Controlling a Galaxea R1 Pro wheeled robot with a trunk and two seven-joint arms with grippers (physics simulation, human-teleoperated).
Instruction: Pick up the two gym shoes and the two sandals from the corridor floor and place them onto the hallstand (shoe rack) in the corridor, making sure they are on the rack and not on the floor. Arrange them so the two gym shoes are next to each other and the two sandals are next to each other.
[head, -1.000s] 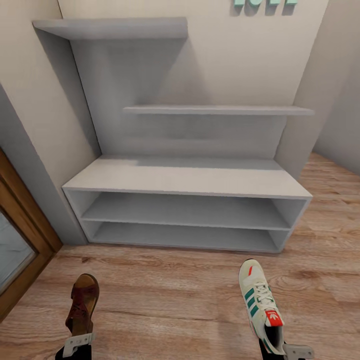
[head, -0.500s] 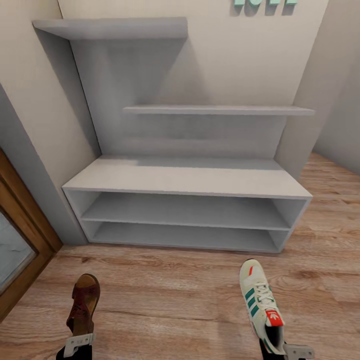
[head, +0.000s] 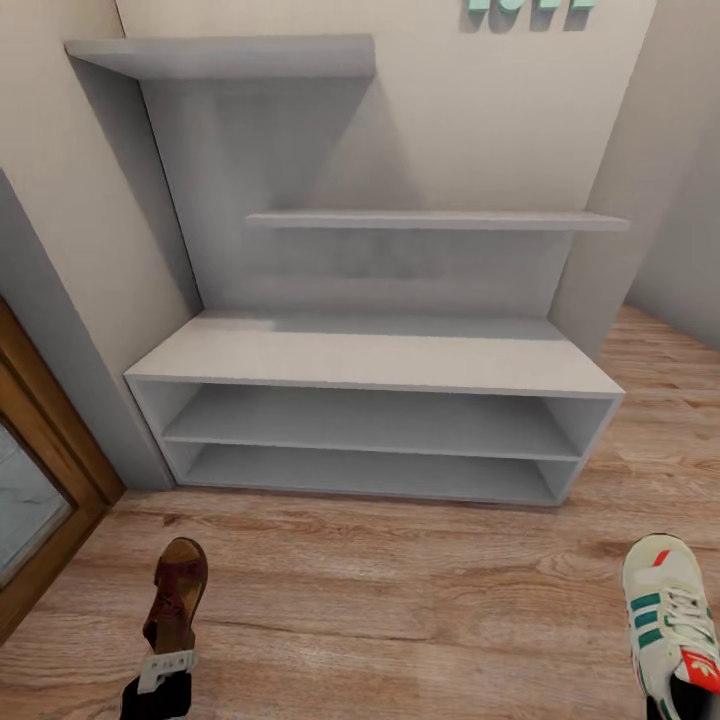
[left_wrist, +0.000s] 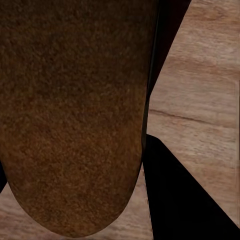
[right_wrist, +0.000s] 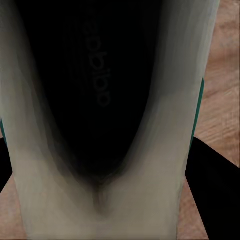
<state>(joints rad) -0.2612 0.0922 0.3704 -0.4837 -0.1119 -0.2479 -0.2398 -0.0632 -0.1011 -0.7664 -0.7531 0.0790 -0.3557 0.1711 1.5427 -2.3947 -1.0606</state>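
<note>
The pale grey hallstand (head: 372, 356) stands against the wall ahead, its bench top and two low shelves bare. In the head view a brown sandal (head: 177, 594) hangs toe-forward over the corridor floor (head: 400, 600) at lower left, with my left gripper (head: 166, 664) shut on its heel. A cream gym shoe (head: 668, 612) with green stripes is at the lower right edge, held at its heel end by my right gripper. Close up, the left wrist view shows the sandal's brown surface (left_wrist: 75, 115) and the right wrist view the shoe's dark inside (right_wrist: 100, 100), with dark fingers (right_wrist: 215, 190) beside it.
Two staggered wall shelves (head: 440, 220) rise above the bench, with mint-green letters (head: 530, 6) at the top edge. A wooden door frame (head: 50, 440) lies close on the left. Walls hem in the stand on both sides.
The gym shoe in my right gripper has swung well to the right and a little lower. The sandal has edged slightly right and up. The camera has stayed still.
</note>
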